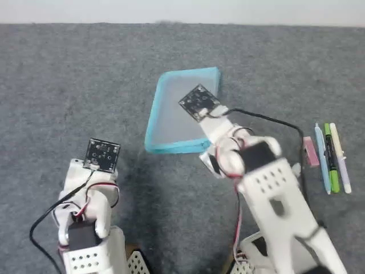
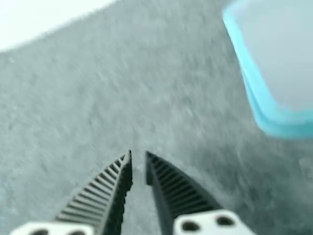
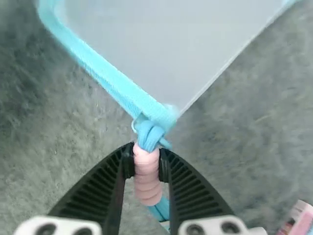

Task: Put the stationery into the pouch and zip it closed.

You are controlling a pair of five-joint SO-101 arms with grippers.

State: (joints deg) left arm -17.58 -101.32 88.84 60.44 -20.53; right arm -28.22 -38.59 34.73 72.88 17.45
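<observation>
The pouch point(image 1: 182, 111) is a flat grey mesh case with light-blue trim, lying mid-table. My right arm point(image 1: 228, 142) stands over its near right corner. In the right wrist view my right gripper point(image 3: 145, 151) is shut on the pink zipper pull point(image 3: 146, 176), which hangs on a blue cord loop point(image 3: 149, 133) at the corner of the pouch point(image 3: 166, 49). To the right on the table lies the stationery: a pink eraser point(image 1: 311, 151), a blue pen point(image 1: 322, 158), a green highlighter point(image 1: 331, 160) and a pale pen point(image 1: 341, 157). My left gripper point(image 2: 138, 157) hovers over bare carpet with its fingers together and nothing held.
Grey carpet-like cloth point(image 1: 85, 85) covers the table. My left arm point(image 1: 91, 194) stands at the near left, well apart from the pouch point(image 2: 274, 63). A black cable point(image 1: 274, 121) runs from the right wrist toward the stationery. The eraser point(image 3: 299, 220) shows beside the right gripper.
</observation>
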